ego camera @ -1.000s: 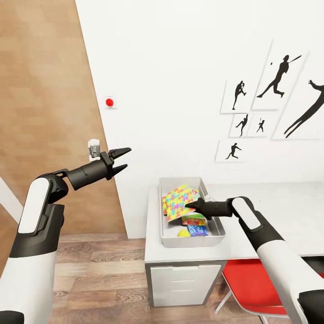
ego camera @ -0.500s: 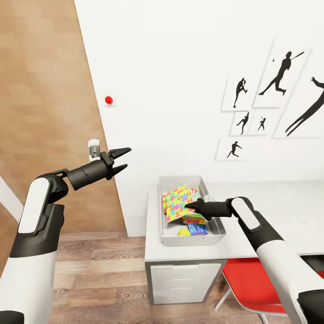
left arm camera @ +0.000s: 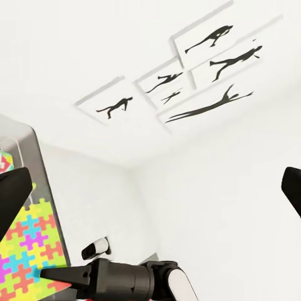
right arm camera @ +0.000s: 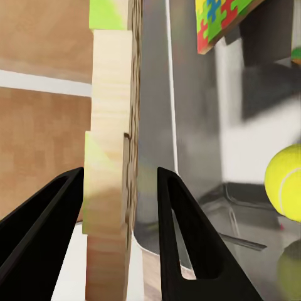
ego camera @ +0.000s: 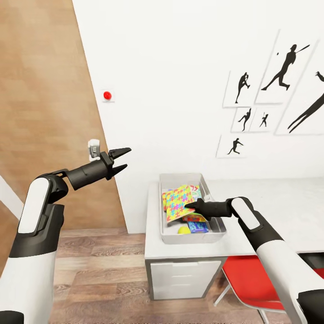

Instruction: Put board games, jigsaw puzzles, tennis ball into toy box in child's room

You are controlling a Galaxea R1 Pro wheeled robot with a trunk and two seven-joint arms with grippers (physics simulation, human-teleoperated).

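The grey toy box (ego camera: 215, 228) stands on the left end of the table (ego camera: 279, 211). My right gripper (ego camera: 189, 207) reaches into it, shut on a bright jigsaw puzzle (ego camera: 176, 201) that is tilted up over the box. In the right wrist view this puzzle (right arm camera: 111, 150) shows edge-on between the fingers (right arm camera: 182, 238). On the box floor lie the tennis ball (ego camera: 183, 230) (right arm camera: 287, 183) and a blue board game (ego camera: 197, 227), with a red-yellow box (ego camera: 194, 218) beside it. A second colourful puzzle (right arm camera: 219, 22) leans further in. My left gripper (ego camera: 121, 160) hangs open in the air, left of the table.
A white three-drawer unit (ego camera: 180, 279) sits under the table's left end and a red chair (ego camera: 252, 283) under its middle. A wood-panelled wall (ego camera: 45, 112) rises at the left. The white wall carries a red button (ego camera: 107, 95) and framed sports silhouettes (ego camera: 270, 99).
The whole view has shifted a little, so the camera moved. Both arms keep their poses, and the right gripper still holds the puzzle over the box.
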